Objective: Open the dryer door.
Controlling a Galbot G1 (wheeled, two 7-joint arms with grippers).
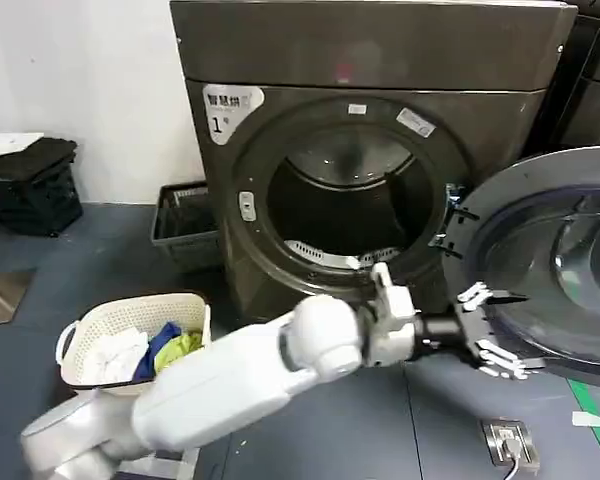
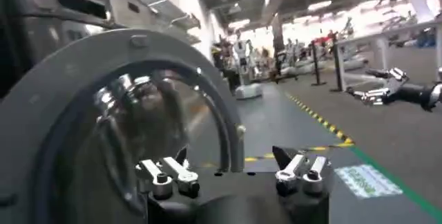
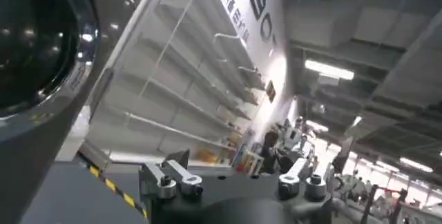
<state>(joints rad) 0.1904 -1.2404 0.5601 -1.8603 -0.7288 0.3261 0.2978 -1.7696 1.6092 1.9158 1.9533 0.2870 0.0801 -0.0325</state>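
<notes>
Near field, lower centre of the head view: the left arm reaches across from lower left, its left end effector (image 1: 485, 330) spread open just beside the inner rim of the door (image 1: 555, 265), at that rim's lower left; whether a fingertip touches the rim cannot be told. In the left wrist view the same end effector (image 2: 231, 173) shows its two finger pairs parted with nothing between them, the inner face of the door (image 2: 83, 108) close ahead. The right end effector (image 3: 238, 177) appears in its own wrist view, likewise released and holding nothing, and also farther off at the right of the left wrist view.

Middle field, right of the head view: the door stands swung well out from the dryer (image 1: 370, 130), hinged on the right. The drum mouth (image 1: 345, 205) in the centre is fully exposed.

Far field, upper left: the machine's "1" label (image 1: 225, 110).

Judgement: the opening looks essentially complete. To finish well, any further push should be light and along the door's arc, with fingers kept off the glass; then withdraw the arm clear of the rim. At lower left sits a basket (image 1: 130, 335) of laundry.
</notes>
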